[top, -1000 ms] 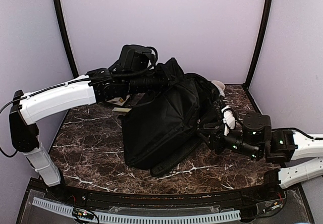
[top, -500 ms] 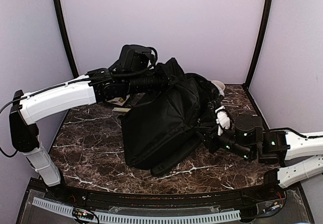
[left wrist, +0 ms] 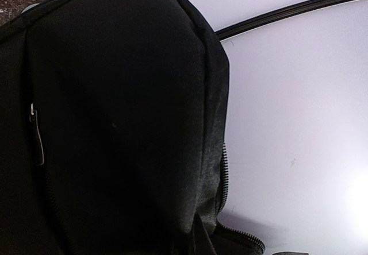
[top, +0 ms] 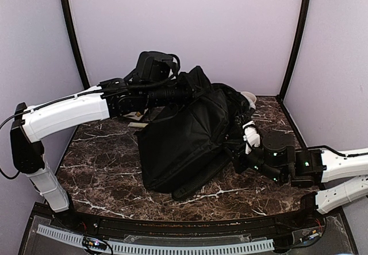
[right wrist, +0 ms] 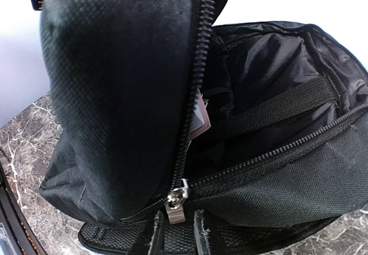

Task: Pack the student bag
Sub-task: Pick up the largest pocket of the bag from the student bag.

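The student bag [top: 178,143], a big black backpack, lies in the middle of the marble table with its main compartment unzipped. Its top flap [top: 198,82] is held up by my left gripper [top: 192,89], which is shut on the fabric. In the left wrist view the bag [left wrist: 115,123] fills the left part of the frame and hides the fingers. My right gripper [top: 238,158] is against the bag's right side. In the right wrist view, the right gripper [right wrist: 177,235] is open by a narrow gap. The silver zipper pull [right wrist: 175,209] hangs between its fingertips [right wrist: 155,235], at the end of the open zip.
The open compartment [right wrist: 270,77] shows black lining, a strap and a pinkish label [right wrist: 200,117]. A white object [top: 248,99] sits behind the bag at the back right. A tan and white item [top: 136,118] lies under the left arm. Purple walls enclose the table.
My right arm has slid left toward the bag and its jaws have narrowed around the zipper pull. The left arm and the raised flap have not moved.
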Motion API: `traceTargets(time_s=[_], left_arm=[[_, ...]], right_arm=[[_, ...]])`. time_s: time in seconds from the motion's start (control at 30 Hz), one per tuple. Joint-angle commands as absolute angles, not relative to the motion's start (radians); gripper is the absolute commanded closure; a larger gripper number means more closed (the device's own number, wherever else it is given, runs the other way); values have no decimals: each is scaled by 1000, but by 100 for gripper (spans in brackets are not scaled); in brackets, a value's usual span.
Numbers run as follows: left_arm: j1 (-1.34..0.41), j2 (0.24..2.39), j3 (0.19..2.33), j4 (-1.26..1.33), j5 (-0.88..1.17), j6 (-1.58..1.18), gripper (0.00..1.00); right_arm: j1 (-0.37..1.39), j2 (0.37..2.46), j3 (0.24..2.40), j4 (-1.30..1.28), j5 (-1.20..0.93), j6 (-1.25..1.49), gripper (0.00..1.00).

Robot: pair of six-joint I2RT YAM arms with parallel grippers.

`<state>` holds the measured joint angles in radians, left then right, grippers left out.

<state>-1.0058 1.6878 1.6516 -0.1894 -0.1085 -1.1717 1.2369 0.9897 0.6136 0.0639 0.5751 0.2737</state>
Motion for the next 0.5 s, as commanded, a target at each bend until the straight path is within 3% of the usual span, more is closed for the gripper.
traceTargets(time_s=[0.0,0.17,0.27,0.47], left_arm=[[-1035,1575,1653,-12,-74,-1180,100],[-1041,1577,1644,-3,-66,-1185,100],[-1043,1579,1641,-9,-67,-1184,100],[-1043,1561,1617,-8,-78,-1181,100]], right_arm=[[1242,986,627,148,610,254,84],[1242,963,603,192,544,237,90],[1243,935,583,231,486,217,100],[1243,893,578,190,477,230,100]])
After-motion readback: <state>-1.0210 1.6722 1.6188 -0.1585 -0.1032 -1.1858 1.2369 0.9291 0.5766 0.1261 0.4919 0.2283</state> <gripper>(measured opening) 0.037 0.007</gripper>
